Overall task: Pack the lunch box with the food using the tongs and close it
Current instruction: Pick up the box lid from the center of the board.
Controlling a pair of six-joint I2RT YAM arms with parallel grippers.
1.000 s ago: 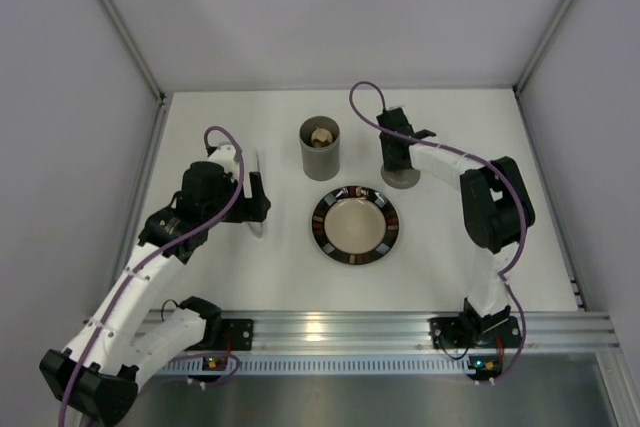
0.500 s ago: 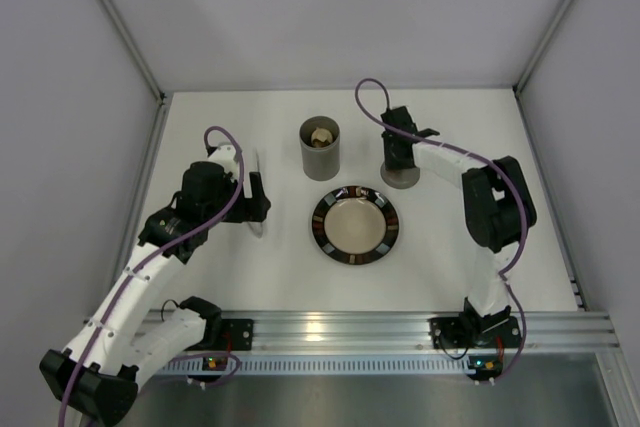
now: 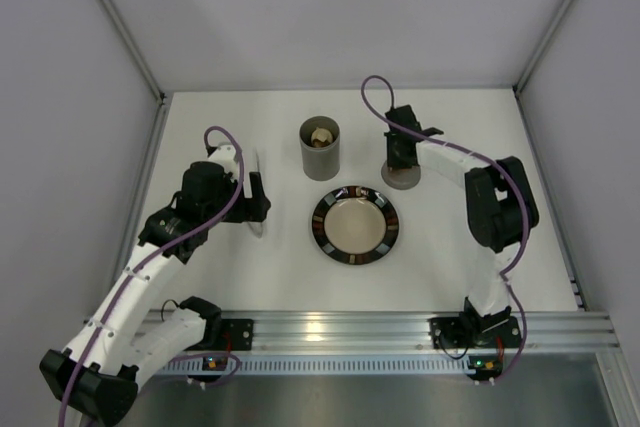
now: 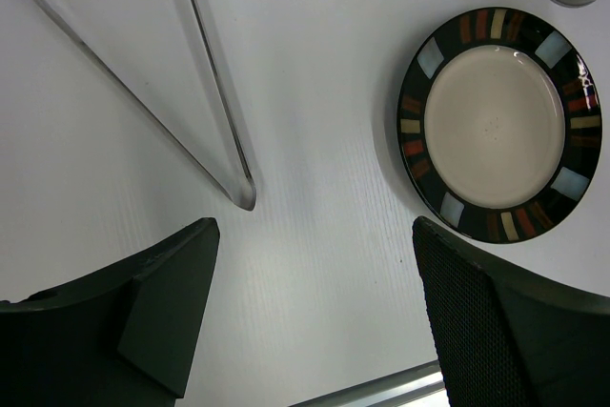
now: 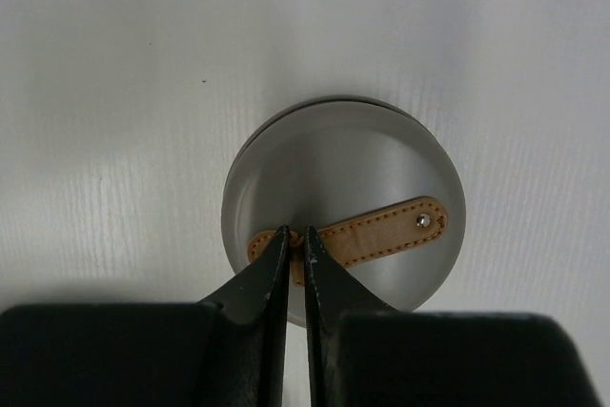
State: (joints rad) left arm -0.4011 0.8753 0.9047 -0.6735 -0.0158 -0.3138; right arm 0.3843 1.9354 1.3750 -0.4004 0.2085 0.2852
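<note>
The lunch box (image 3: 320, 150) stands upright at the back of the table, its mouth open, with pale food (image 3: 320, 134) inside. Right of it lies the flat grey lid (image 5: 353, 178). My right gripper (image 5: 295, 233) is shut on the lid's tan strap (image 5: 381, 234), pinching it near the left end. The silver tongs (image 4: 214, 92) lie on the table at the left, their V tip (image 4: 243, 193) pointing toward me. My left gripper (image 4: 313, 231) hovers open just behind that tip with nothing between its fingers. In the top view the left gripper (image 3: 255, 197) covers most of the tongs.
A dark plate (image 3: 354, 225) with a cream centre and coloured rim blocks sits in front of the lunch box, with no food on it. White walls close the table on three sides. An aluminium rail (image 3: 330, 327) runs along the near edge.
My right gripper has closed its jaws onto the lid's strap and has turned slightly over the lid. The left arm has not moved.
</note>
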